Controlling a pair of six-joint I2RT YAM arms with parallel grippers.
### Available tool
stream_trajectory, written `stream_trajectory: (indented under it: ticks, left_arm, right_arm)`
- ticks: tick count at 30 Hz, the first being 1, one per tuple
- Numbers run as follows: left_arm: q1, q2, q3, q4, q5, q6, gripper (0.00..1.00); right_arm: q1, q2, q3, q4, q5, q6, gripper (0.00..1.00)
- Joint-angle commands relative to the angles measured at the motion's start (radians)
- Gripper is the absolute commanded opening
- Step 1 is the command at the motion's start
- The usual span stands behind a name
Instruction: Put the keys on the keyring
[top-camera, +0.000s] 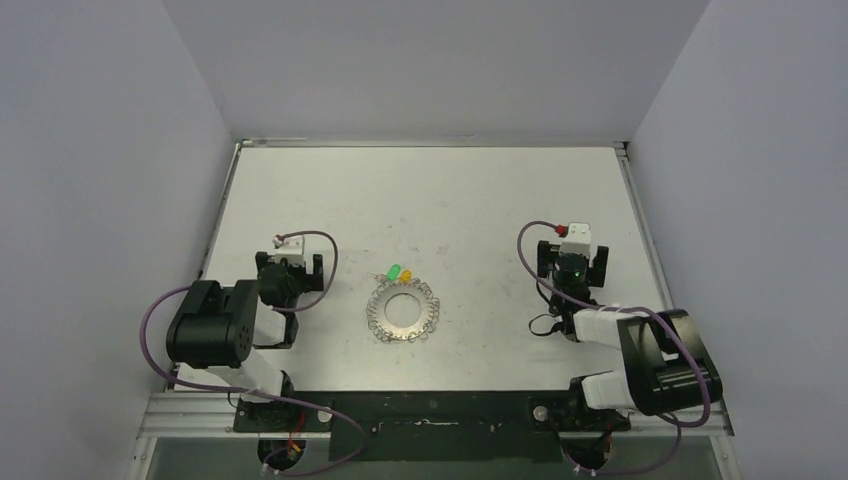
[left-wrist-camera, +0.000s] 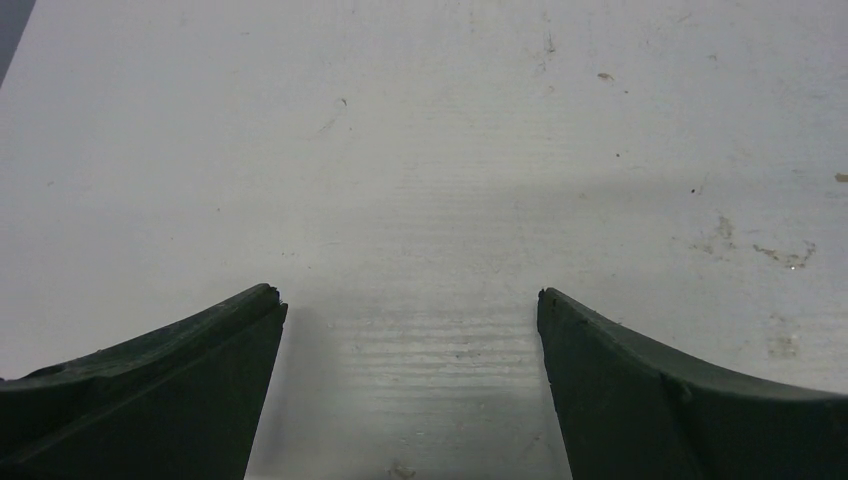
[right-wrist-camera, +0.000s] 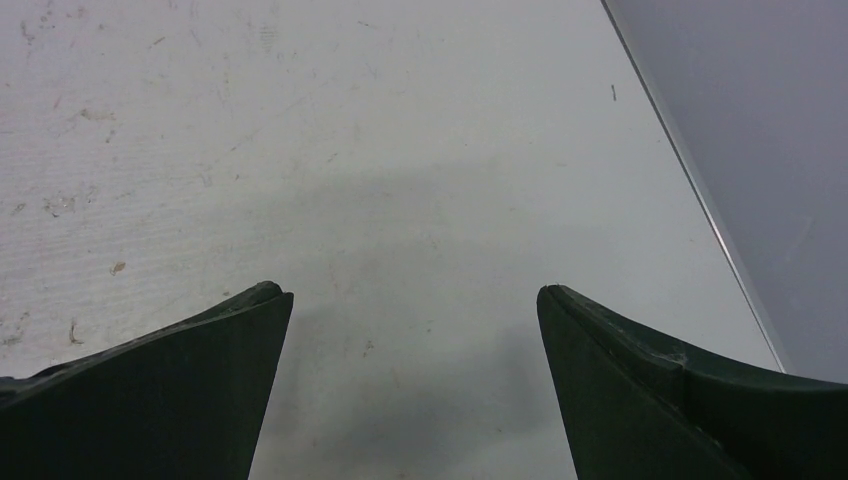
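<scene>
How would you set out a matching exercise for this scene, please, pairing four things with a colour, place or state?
Things:
1. keyring
2. left key of the pair
3. right key of the pair
4. right gripper

Descriptions:
A. green head
B. open and empty above bare table
C. silver, lying flat between the two arms
D. yellow-orange head

Pairs: 1-C, 2-A, 3-D, 4-B
</scene>
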Motion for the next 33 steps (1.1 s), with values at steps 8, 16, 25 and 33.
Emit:
stream_trajectory:
  ticks: [8, 16, 25, 33]
  left_arm:
    - [0.010, -0.006, 0.074, 0.059, -0.056, -0.036, 0.97]
    - [0.040, -0.006, 0.164, -0.108, -0.080, -0.071, 0.97]
    - [0.042, -0.005, 0.169, -0.116, -0.075, -0.075, 0.97]
    - [0.048, -0.005, 0.177, -0.133, -0.062, -0.079, 0.97]
  right_arm:
    - [-0.009, 0.244, -0.083, 0.585, -0.129, -0.023, 1.00]
    - [-0.049, 0.286, 0.138, 0.215, -0.088, 0.052, 1.00]
    - [-0.047, 0.288, 0.145, 0.211, -0.075, 0.057, 1.00]
    - [-0.047, 0.288, 0.145, 0.211, -0.076, 0.057, 1.00]
